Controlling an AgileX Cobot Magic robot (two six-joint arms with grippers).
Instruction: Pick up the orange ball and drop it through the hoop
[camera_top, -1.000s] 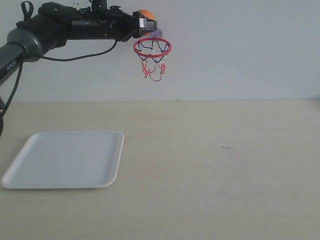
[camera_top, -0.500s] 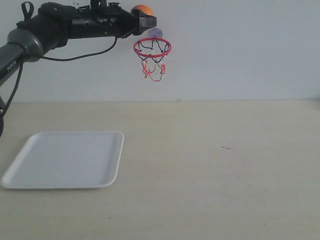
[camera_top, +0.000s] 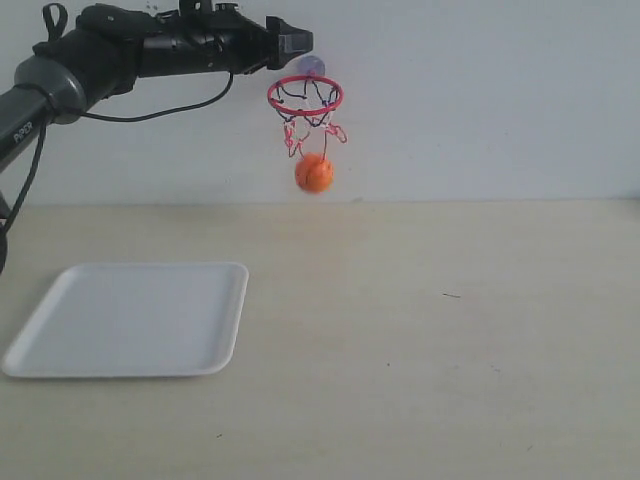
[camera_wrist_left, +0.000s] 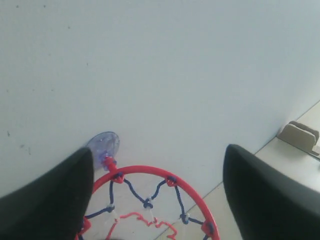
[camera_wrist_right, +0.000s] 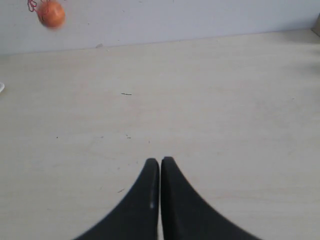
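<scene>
The orange ball (camera_top: 314, 173) is in mid-air just under the hoop's net, free of any gripper; the right wrist view also catches the orange ball (camera_wrist_right: 51, 14) far off. The hoop (camera_top: 305, 95), a red ring with a dangling net, sticks to the wall by a suction cup (camera_wrist_left: 103, 144). My left gripper (camera_top: 290, 42) hovers just above the ring's left side, open and empty. In the left wrist view the hoop (camera_wrist_left: 165, 177) lies between the spread fingers of the left gripper (camera_wrist_left: 157, 165). My right gripper (camera_wrist_right: 160, 161) is shut, low over the table.
A white tray (camera_top: 60, 335) lies on the table at the left of the exterior view. The beige tabletop (camera_top: 440, 340) runs back to the pale wall. A small tan block (camera_wrist_left: 298, 136) sits at the table's far edge in the left wrist view.
The left gripper has opened and let go of the ball. The ball has dropped through the ring and net and now hangs in the air below it. The arm stayed in place.
</scene>
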